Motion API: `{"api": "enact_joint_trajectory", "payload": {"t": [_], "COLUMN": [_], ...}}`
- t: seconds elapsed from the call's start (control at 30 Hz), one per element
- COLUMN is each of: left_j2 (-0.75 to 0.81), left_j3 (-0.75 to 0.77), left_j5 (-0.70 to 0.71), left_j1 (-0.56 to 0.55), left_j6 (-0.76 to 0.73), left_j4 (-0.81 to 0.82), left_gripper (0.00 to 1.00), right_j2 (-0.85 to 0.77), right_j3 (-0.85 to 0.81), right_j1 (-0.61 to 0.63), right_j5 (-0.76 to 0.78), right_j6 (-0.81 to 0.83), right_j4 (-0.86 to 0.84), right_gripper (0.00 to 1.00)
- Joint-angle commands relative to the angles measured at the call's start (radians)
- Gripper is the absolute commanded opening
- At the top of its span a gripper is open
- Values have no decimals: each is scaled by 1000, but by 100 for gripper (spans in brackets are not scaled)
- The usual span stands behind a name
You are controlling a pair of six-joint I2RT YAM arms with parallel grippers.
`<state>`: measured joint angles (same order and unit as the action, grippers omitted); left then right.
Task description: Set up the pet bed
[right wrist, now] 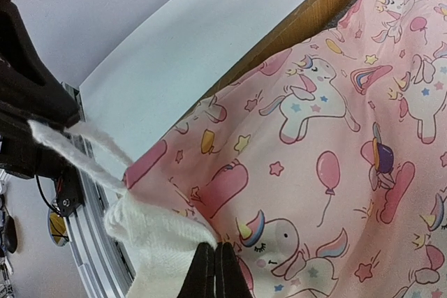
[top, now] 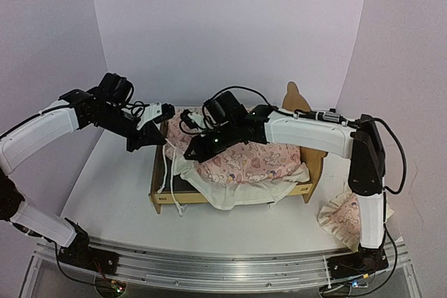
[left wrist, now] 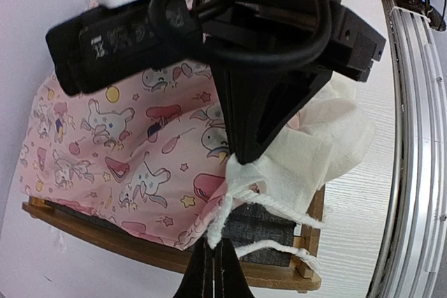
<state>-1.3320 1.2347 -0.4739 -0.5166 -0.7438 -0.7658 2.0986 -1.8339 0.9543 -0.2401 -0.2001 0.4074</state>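
Light plywood pet bed (top: 159,197) was only half draped in a pink printed, cream-ruffled cover (top: 255,162). White cord (left wrist: 222,215) was pinched between left gripper (left wrist: 213,263) jaws, ruffle (right wrist: 154,235) between those of the right gripper (right wrist: 215,259).

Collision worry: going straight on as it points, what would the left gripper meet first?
Beyond the white tie that the left gripper pinches, probably the right gripper close ahead, though depth is unclear.

Overhead camera looks down from six o'clock toward twelve; wrist cameras sit close over the pet bed (top: 160,200), all sharing its pink cover (top: 251,162).
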Motion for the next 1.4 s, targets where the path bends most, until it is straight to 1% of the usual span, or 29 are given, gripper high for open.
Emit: {"api": "enact_joint_trajectory", "payload": {"t": [0.0,0.27,0.4,0.53,0.67,0.73,0.97,1.2,1.37], "left_j2": [-23,-6,-17,-21,4,17,34,18,21], "left_j3": [85,20,45,81,88,93,76,120,88], "left_j5": [-3,-46,-68,-180,-327,-358,-343,-372,-373], "left_j1": [-17,-20,-21,-35,-46,-56,-64,-80,-86], "left_j6": [-55,-13,21,70,65,64,99,168,197], "left_j4": [41,21,-2,-101,-221,-253,-228,-180,-154], "left_gripper": [0,0,0,0,0,0,0,0,0], "right_j2": [-52,-63,-63,-67,-71,-71,-69,-70,-72], "right_j3": [16,36,35,39,42,44,41,47,49], "right_j1": [-7,-7,-7,-7,-7,-6,-7,-7,-8], "right_j5": [23,28,25,31,36,36,36,37,38], "right_j6": [12,15,17,19,20,20,21,18,16], "right_j4": [31,31,31,31,31,31,31,31,31], "right_gripper": [0,0,0,0,0,0,0,0,0]}}
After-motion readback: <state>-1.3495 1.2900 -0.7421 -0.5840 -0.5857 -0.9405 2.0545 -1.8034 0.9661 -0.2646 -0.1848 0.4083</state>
